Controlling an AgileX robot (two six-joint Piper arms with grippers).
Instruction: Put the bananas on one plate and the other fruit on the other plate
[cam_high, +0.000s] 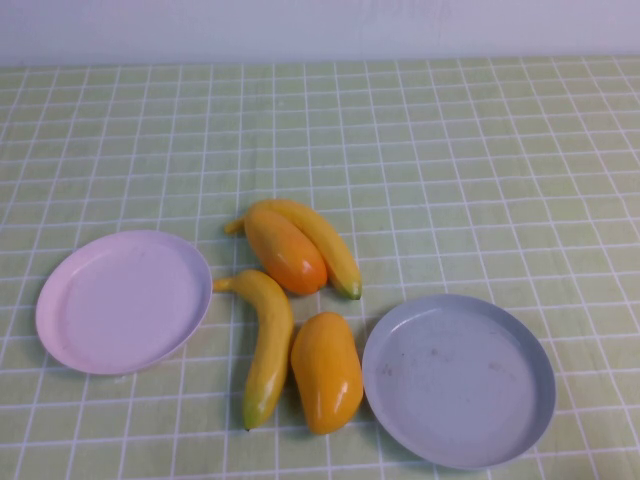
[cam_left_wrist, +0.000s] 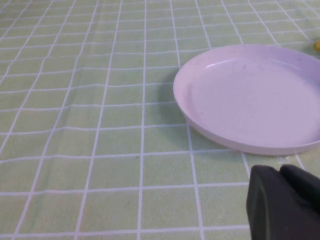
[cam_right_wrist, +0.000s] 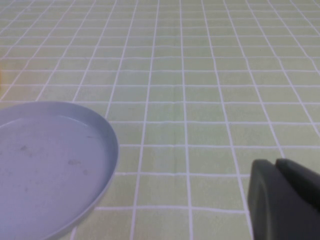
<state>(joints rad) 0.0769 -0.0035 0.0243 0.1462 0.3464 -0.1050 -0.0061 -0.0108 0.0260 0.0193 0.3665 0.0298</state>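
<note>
Both grippers are drawn back off the work, out of the high view. Left gripper (cam_left_wrist: 287, 202) shows only in its own wrist camera, fingers pressed together on nothing, hanging just short of the pink plate (cam_left_wrist: 250, 97). Right gripper (cam_right_wrist: 287, 197) is likewise closed and empty, near the rim of the grey-blue plate (cam_right_wrist: 50, 165).

From above, taking the fruit cluster as the clock's centre, the pink plate (cam_high: 122, 302) sits at 9 o'clock and the grey-blue plate (cam_high: 458, 380) at about 4 o'clock; both are bare. Between them lie all 4 fruits on the checked cloth (cam_high: 450, 150): 1 banana (cam_high: 318, 240) at 12 o'clock, with the redder mango (cam_high: 285, 250) lying against it; a 2nd banana (cam_high: 268, 345) at 7 o'clock, and the yellower mango (cam_high: 326, 372) just beside it, near the grey-blue plate's rim.

The fruit looks smooth, glossy and probably light; I judge the mangoes slippery and best pinched across the narrow middle. The bananas suit a grip across mid-length, from above.

Only the high view shows the fruit; the left wrist view catches a mere yellow speck.
</note>
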